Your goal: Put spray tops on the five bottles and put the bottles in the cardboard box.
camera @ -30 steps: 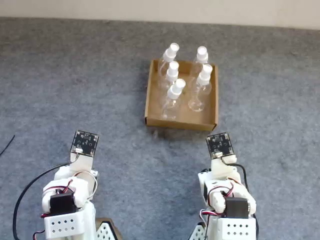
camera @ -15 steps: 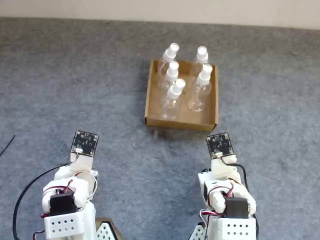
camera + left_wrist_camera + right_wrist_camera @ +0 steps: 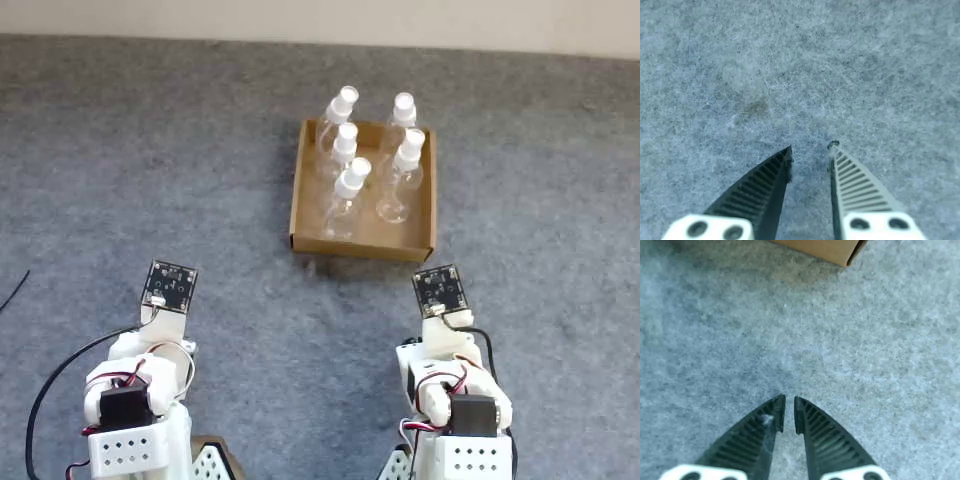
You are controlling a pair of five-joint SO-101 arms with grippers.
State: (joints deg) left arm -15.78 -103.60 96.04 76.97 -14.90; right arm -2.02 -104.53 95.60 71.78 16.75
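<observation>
Several clear bottles [image 3: 350,190] with white spray tops stand upright together inside the cardboard box [image 3: 299,205] at the table's far middle. Both arms are drawn back at the near edge, well short of the box. My left gripper [image 3: 811,146] points down at bare grey carpet, its fingers a little apart with nothing between them. My right gripper [image 3: 789,406] hangs over the carpet just in front of the cardboard box's near corner [image 3: 826,250], its fingertips nearly touching and holding nothing.
Grey carpet [image 3: 150,170] covers the whole table. A pale wall runs along the far edge. A black cable [image 3: 12,290] lies at the left edge, near the left arm's base [image 3: 135,400]. The right arm's base [image 3: 455,400] stands near the front.
</observation>
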